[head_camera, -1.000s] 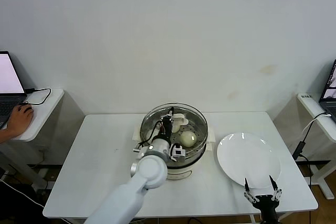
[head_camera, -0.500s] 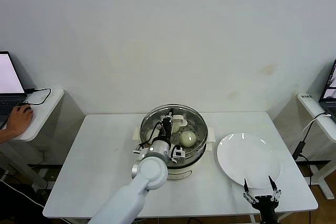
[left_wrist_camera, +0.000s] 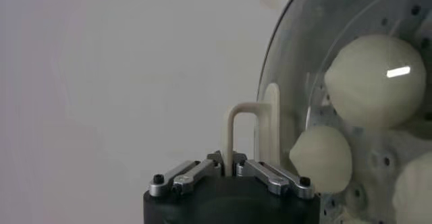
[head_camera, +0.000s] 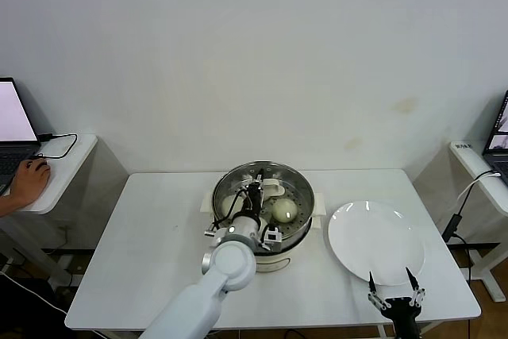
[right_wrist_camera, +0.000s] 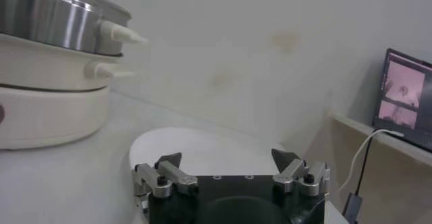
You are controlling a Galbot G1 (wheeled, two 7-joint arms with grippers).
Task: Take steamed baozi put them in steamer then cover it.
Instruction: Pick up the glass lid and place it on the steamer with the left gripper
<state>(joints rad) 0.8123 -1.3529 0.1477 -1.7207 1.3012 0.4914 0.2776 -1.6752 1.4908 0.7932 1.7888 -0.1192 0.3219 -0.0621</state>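
The fingers of the left gripper (left_wrist_camera: pixel 231 166) are clamped shut on the cream loop handle (left_wrist_camera: pixel 251 132) of the round clear glass lid (left_wrist_camera: pixel 351 63), which sits over the round shiny steel steamer on its cream-white base (head_camera: pixel 295 237). The head view hides that grip behind the left wrist; the wrist view shows it, along with the smooth cream-white steamed baozi (left_wrist_camera: pixel 375 71) under the glass, some cut off at the edge. The right gripper (head_camera: pixel 394 291), fingers spread open, hovers at the near edge of the white bench (head_camera: pixel 151 244), just beside the flat white plate (head_camera: pixel 375 240).
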